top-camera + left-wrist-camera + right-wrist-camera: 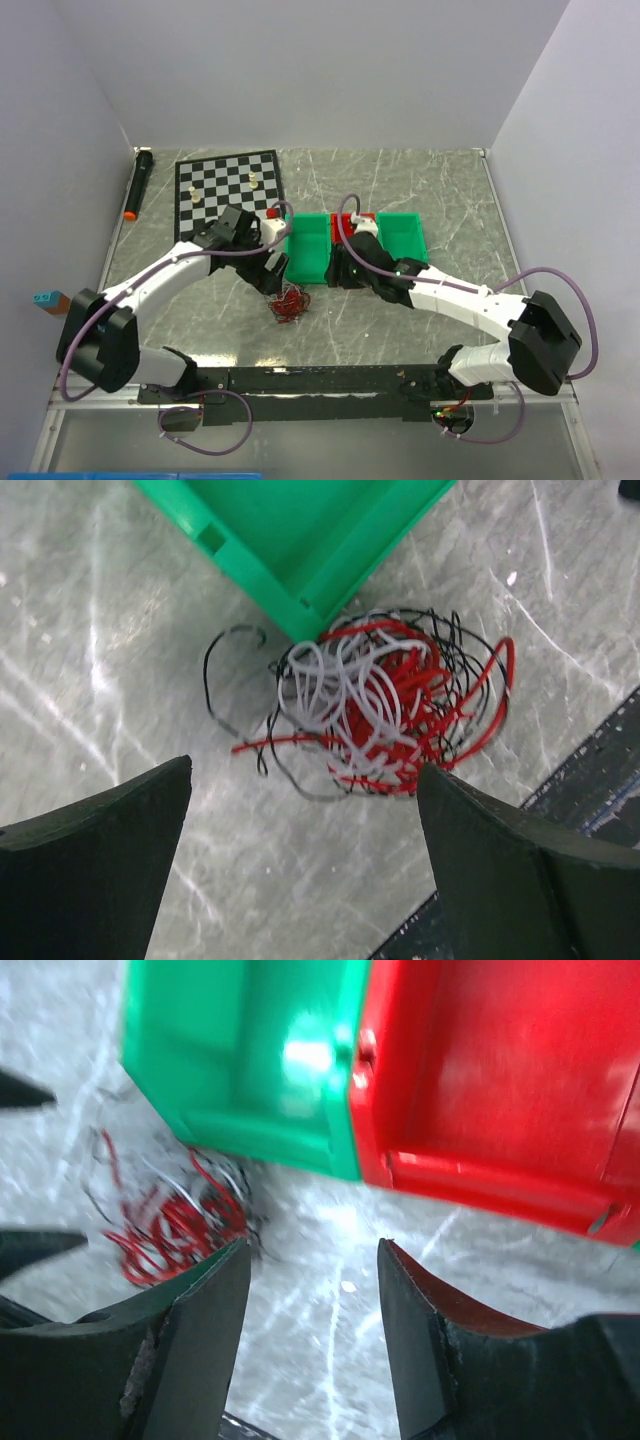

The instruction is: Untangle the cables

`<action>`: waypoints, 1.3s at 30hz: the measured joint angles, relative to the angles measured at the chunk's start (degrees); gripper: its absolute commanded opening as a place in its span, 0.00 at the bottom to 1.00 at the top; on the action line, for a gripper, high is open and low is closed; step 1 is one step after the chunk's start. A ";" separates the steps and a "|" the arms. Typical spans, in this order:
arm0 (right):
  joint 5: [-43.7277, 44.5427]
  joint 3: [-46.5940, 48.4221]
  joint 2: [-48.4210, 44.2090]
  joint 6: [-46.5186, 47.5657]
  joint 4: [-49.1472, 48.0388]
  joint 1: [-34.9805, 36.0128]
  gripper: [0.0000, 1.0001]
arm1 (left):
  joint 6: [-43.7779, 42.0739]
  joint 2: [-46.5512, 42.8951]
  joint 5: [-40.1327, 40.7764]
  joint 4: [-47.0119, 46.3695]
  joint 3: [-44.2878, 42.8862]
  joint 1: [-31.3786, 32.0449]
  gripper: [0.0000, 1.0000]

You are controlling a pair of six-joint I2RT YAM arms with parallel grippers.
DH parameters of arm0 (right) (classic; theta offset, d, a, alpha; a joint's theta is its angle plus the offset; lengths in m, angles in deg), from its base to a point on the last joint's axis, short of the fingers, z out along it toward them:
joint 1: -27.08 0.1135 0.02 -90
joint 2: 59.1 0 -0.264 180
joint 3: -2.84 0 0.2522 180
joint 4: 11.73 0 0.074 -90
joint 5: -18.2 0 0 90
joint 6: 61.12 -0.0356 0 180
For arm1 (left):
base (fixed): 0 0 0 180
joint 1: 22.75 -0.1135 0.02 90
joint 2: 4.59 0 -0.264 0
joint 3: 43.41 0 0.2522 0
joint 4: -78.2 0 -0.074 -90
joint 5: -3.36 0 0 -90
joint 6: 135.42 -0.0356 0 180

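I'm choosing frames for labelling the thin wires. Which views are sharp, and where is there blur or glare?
Left wrist view: sharp, the tangle of thin red, white and black wires crisp on the grey marbled table. Right wrist view: blurred, the tangle a red smear, with a glare patch on the green plastic bin. Top view: evenly lit, but the tangle too small to trace strands.

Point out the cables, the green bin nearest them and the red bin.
cables (385, 705): left wrist view, middle of the red-and-white tangle.
green bin (320, 520): left wrist view, its bare inside.
red bin (480, 1185): right wrist view, its near rim.
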 measured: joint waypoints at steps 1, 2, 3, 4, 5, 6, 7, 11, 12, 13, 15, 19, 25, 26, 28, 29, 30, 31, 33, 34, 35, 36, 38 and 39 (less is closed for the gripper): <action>-0.42 -1.07 -0.35 0.00 -0.26 0.20 0.59 | 0.02 0.90 0.07 -0.57 -0.07 0.31 0.96; -1.03 -2.69 -0.76 -0.02 -0.96 0.31 0.58 | 0.00 1.97 0.15 -1.44 -0.07 0.63 0.93; -1.51 -3.63 -1.03 -0.02 -1.22 0.37 0.57 | -0.02 2.51 0.15 -1.88 -0.13 0.76 0.89; -2.12 -4.72 -1.36 -0.02 -1.66 0.42 0.57 | -0.02 2.97 0.20 -2.29 -0.24 0.87 0.82; -2.69 -5.70 -1.73 -0.02 -2.25 0.55 0.57 | -0.17 3.54 0.26 -2.73 -0.50 0.92 0.76; -3.26 -6.43 -2.05 -0.02 -2.95 0.61 0.57 | -0.50 4.13 0.33 -3.26 -0.98 0.92 0.72; -3.96 -7.17 -2.40 -0.02 -3.65 0.76 0.57 | -0.66 4.68 0.35 -3.72 -1.36 0.92 0.67; -7.30 -8.24 -2.89 0.04 -7.65 1.60 0.57 | -1.95 6.97 0.31 -5.01 -3.21 0.92 0.44; -8.48 -8.26 -2.86 0.04 -8.63 1.73 0.58 | -1.97 7.30 0.24 -5.18 -3.37 0.92 0.33; -9.57 -8.26 -2.86 0.04 -9.70 1.79 0.59 | -2.10 7.48 0.13 -5.35 -3.39 0.92 0.22; -11.52 -8.26 -2.80 0.00 -11.67 1.88 0.59 | -2.56 7.85 -0.13 -5.42 -3.39 0.92 0.08; -16.48 -8.24 -1.97 -0.48 -16.11 1.90 0.58 | -3.37 9.27 -0.24 -5.40 -3.39 0.92 0.10; -20.92 -8.00 1.66 -1.11 -20.50 2.97 0.54 | -4.26 9.60 0.57 -5.44 -2.82 0.92 0.01; -21.57 -8.00 2.25 -1.09 -20.87 3.19 0.53 | -4.44 9.49 0.79 -5.40 -2.82 0.92 0.01; -22.40 -7.72 3.41 -1.07 -21.22 3.63 0.52 | -4.50 9.14 0.87 -5.11 -2.86 0.92 0.01; -22.86 -7.10 4.28 -1.07 -21.20 3.91 0.51 | -4.48 8.74 0.87 -4.74 -2.89 0.92 0.01; -23.10 -6.32 5.31 -1.07 -21.33 4.31 0.49 | -4.48 8.26 0.83 -4.22 -2.97 0.92 0.01; -23.21 -5.55 6.32 -1.05 -21.33 4.72 0.48 | -4.48 7.61 0.76 -3.39 -3.17 0.92 0.01; -23.28 -4.11 7.82 -1.03 -21.31 5.66 0.41 | -4.46 5.68 0.55 -1.38 -4.11 0.92 0.01; -23.28 -3.54 8.39 -0.98 -21.38 6.14 0.37 | -4.44 4.50 0.20 -0.02 -4.94 0.92 0.01; -23.26 -3.04 8.94 -0.85 -21.35 6.60 0.32 | -4.46 3.30 -0.17 1.11 -5.77 0.92 0.01; -23.12 -2.67 9.29 -0.83 -21.27 6.97 0.27 | -4.44 1.79 -0.68 2.23 -6.67 0.92 0.01; -22.73 -2.25 9.79 -0.52 -20.85 7.76 0.16 | -4.44 -1.20 -1.46 4.35 -8.17 0.92 0.01; -22.43 -2.25 9.81 -0.33 -20.33 8.02 0.12 | -4.44 -2.82 -1.79 5.57 -8.83 0.92 0.01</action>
